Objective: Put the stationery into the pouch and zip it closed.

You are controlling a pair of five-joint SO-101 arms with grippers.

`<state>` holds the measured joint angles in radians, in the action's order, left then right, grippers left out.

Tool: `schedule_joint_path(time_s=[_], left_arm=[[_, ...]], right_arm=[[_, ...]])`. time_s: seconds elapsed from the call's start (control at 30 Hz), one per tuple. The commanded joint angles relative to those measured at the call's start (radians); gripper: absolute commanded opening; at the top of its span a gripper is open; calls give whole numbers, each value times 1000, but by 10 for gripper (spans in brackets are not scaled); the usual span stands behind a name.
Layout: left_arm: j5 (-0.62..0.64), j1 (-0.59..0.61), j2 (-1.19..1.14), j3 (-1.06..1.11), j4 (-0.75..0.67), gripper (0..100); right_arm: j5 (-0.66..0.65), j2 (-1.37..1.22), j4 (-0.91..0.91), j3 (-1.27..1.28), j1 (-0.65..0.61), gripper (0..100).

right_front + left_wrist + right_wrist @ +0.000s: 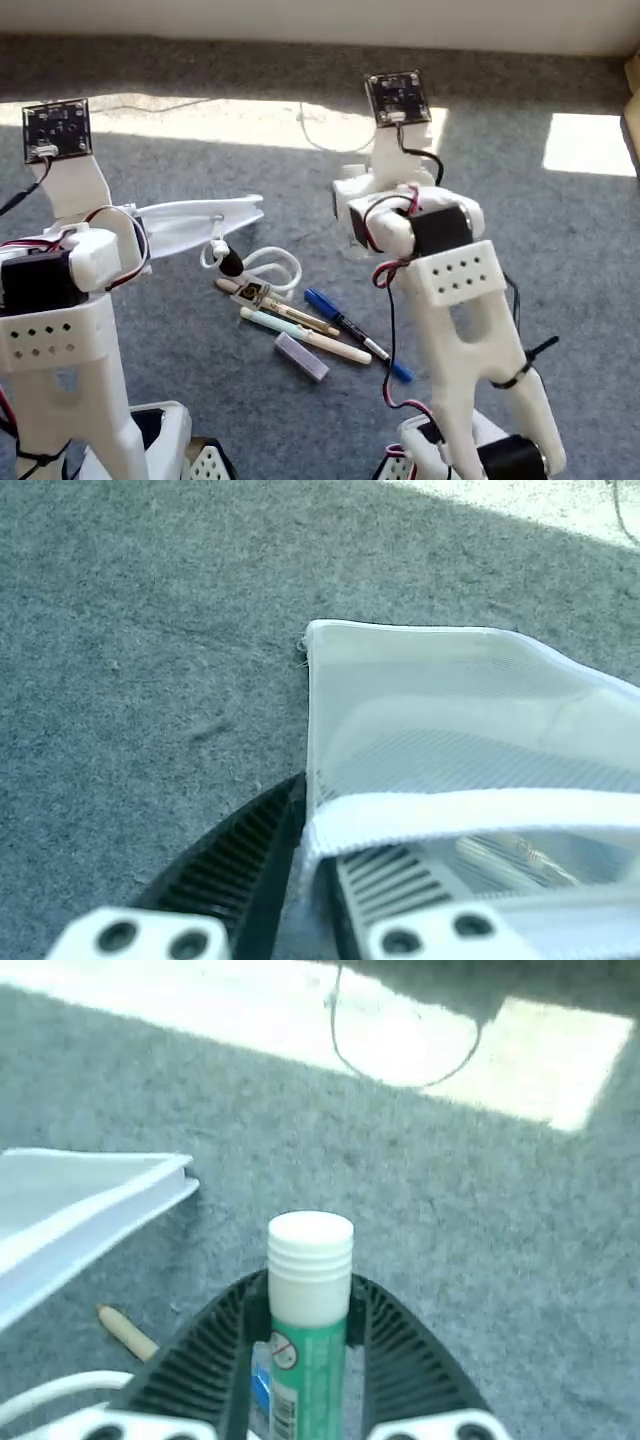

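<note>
— White mesh pouch [450, 720]: position?
— One edge is pinched in the left end effector [305, 820], whose jaws stand narrow on the fabric. From the high view, it juts out flat from that arm toward the middle, over the grey tabletop [560, 250].
— Right end effector [308, 1305]?
— Clamped on a glue stick [310, 1250] with a green body; the white cap pokes out past the fingertips. The pouch's corner is near it, not touching.
— Loose stationery?
— On the tabletop between the arms: a blue pen [325, 306], a pale pen [300, 335] and a gold-trimmed pen [275, 300], close together and roughly parallel. A lilac eraser [301, 356] lies just beside the pale pen. A white cord loop [270, 265] with a black end sits near the pouch's tip.
— Zip?
— Cannot tell whether open or closed.
</note>
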<state>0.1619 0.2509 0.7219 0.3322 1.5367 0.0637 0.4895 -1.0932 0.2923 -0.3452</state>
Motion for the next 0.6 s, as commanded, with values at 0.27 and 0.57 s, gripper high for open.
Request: schedule_joint_path(time_s=[0.27, 0.57], left_arm=[[17, -27, -16, -56, 2, 6], [41, -27, -19, -110, 5, 6]], right_arm=[[12, 320, 142, -12, -64, 5], [11, 363, 246, -10, -255, 5]])
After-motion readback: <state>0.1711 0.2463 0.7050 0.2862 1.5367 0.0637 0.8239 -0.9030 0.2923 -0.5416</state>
